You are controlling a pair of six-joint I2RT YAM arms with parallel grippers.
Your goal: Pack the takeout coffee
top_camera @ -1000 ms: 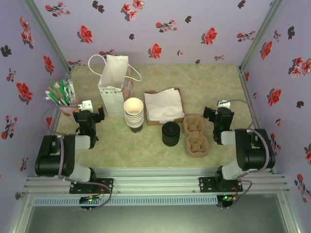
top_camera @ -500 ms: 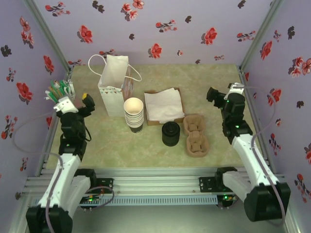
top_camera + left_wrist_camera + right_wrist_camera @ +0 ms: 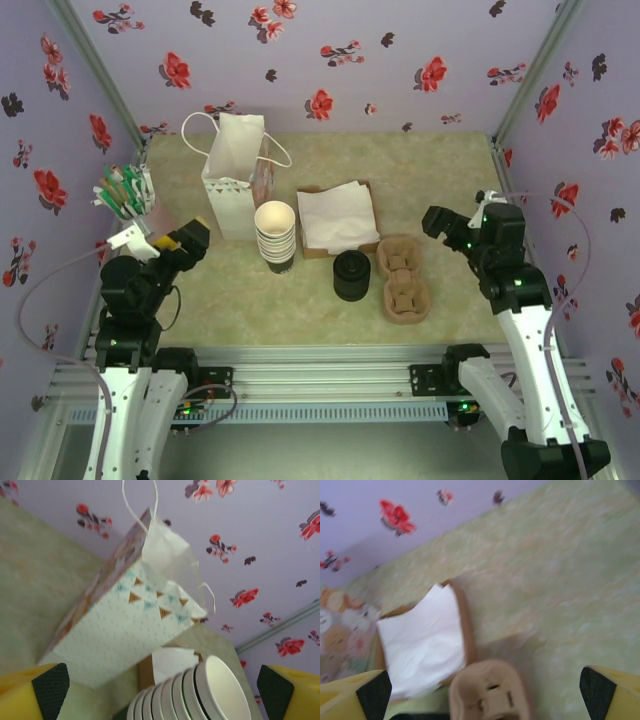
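The takeout coffee is out of view. A stack of lidless cream cups (image 3: pixel 275 236) stands mid-table, with a short black stack of lids (image 3: pixel 351 275) to its right. My left gripper (image 3: pixel 183 242) hangs open at the left side of the table, pointing toward the cups. In the left wrist view the cup stack (image 3: pixel 200 695) lies between the open jaws of the left gripper (image 3: pixel 162 690), still well ahead of them. My right gripper (image 3: pixel 447 228) is open at the right, facing the brown cup carriers (image 3: pixel 403 278). In the right wrist view the right gripper (image 3: pixel 485 694) is empty, with a carrier (image 3: pixel 487 690) ahead.
A white paper bag (image 3: pixel 236 175) with handles stands upright behind the cups, and is also in the left wrist view (image 3: pixel 125 615). White napkins in a cardboard box (image 3: pixel 338 218) lie behind the lids. A holder of green and white packets (image 3: pixel 128 195) sits at the far left.
Both arms have unfolded from their low resting pose and lifted. The left gripper has swung toward the cups, the right toward the carriers. Both stay open.
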